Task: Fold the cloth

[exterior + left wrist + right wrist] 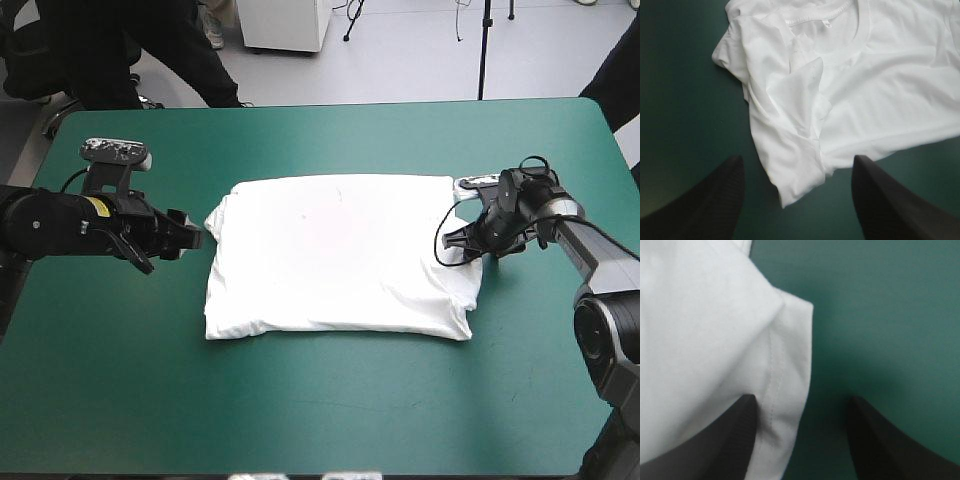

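One spread T-shirt (340, 260), left claw (192, 240) high beside it, wide, right claw (462, 242) wide over its edge

T-shirt (335, 255) lies between left gripper (192, 240) and, apparently over its edge, right gripper (462, 240).

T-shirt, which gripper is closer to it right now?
Right. The right gripper is over the T-shirt, its edge between the open fingers. The left gripper sits open just off the opposite edge.

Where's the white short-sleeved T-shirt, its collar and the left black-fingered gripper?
white short-sleeved T-shirt (335, 255), high view, its middle
collar (810, 21), left wrist view, back band
left black-fingered gripper (797, 160), left wrist view, between fingertips
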Available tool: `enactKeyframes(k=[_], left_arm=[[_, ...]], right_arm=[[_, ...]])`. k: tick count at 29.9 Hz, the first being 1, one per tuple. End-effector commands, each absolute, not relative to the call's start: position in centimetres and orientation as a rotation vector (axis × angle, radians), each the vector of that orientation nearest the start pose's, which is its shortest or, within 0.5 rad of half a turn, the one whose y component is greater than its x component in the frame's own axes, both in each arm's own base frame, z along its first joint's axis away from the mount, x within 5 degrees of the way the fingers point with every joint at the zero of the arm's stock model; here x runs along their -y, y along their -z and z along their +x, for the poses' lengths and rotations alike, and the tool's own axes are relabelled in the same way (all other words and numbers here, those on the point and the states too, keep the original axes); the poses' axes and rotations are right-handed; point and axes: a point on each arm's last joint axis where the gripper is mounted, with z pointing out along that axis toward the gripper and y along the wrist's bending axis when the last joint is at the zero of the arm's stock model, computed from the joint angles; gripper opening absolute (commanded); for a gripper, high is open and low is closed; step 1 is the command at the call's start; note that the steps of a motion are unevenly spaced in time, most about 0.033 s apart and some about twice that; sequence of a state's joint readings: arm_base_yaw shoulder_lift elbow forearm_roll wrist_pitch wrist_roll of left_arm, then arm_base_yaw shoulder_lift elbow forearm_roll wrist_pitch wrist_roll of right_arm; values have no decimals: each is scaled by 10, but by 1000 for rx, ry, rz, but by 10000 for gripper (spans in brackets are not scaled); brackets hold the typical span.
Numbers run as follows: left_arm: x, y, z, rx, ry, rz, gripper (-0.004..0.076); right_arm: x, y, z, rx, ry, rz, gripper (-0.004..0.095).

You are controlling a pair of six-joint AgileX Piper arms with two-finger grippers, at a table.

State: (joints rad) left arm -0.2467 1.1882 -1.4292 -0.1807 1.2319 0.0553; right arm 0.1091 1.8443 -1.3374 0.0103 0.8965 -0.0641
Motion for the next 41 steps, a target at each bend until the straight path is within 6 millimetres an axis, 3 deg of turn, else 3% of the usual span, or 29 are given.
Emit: enactKeyframes(k=[1, 9, 12, 17, 21, 24, 28, 34, 37, 41], left_arm=[[67, -441, 195, -2446, 344, 385, 456], [67, -440, 194, -2456, 341, 387, 456], [67, -440, 194, -2456, 338, 387, 456], [67, -440, 194, -2457, 335, 389, 456], [67, -440, 194, -2457, 335, 389, 456], [67, -440, 194, -2456, 334, 392, 456], [67, -440, 194, -2458, 336, 385, 452], [67, -441, 194, -2456, 341, 385, 435], [67, -441, 193, -2456, 344, 385, 435], [67, -441, 193, -2456, 344, 385, 436]], right_arm=[[-39, -230, 375, -2825, -24, -235, 380], [-40, -217, 377, -2874, -43, -227, -17], [-41, -232, 378, -2850, -44, -229, -17], [-53, -277, 377, -2756, -132, -264, -17], [-83, -303, 374, -2671, -234, -372, -17], [-107, -298, 372, -2663, -253, -462, -17], [-131, -274, 374, -2708, -238, -567, -17], [-141, -244, 381, -2754, -243, -679, 15], [-142, -243, 382, -2753, -256, -694, 116], [-144, -245, 378, -2773, -300, -706, 354]])
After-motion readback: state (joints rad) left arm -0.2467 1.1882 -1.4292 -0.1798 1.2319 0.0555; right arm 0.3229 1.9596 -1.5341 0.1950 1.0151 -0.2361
